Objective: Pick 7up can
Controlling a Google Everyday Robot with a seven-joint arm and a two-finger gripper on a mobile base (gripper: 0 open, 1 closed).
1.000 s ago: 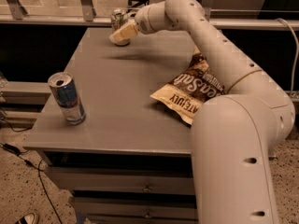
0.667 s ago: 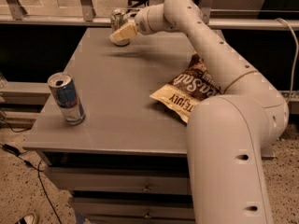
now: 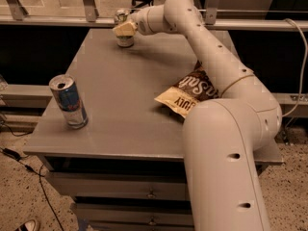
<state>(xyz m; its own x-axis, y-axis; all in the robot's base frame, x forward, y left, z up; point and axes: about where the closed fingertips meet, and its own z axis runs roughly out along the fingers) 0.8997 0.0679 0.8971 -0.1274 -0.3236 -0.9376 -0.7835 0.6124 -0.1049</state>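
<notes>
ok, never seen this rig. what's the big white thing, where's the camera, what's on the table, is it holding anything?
The big white thing is a robot arm on a mobile base. Its thick near segments fill the lower right, and it stretches away toward the far left of the table.

There is one camera, looking down across the table from the robot's side. Where it is mounted is not known.

At the arm's tip is the gripper, at the table's far edge, right against the 7up can, a small silvery can standing upright. I cannot tell whether it has hold of the can.

Also on the table are a blue-and-silver can, upright near the front left corner, and a brown snack bag lying beside the arm on the right. Drawers sit under the tabletop.
</notes>
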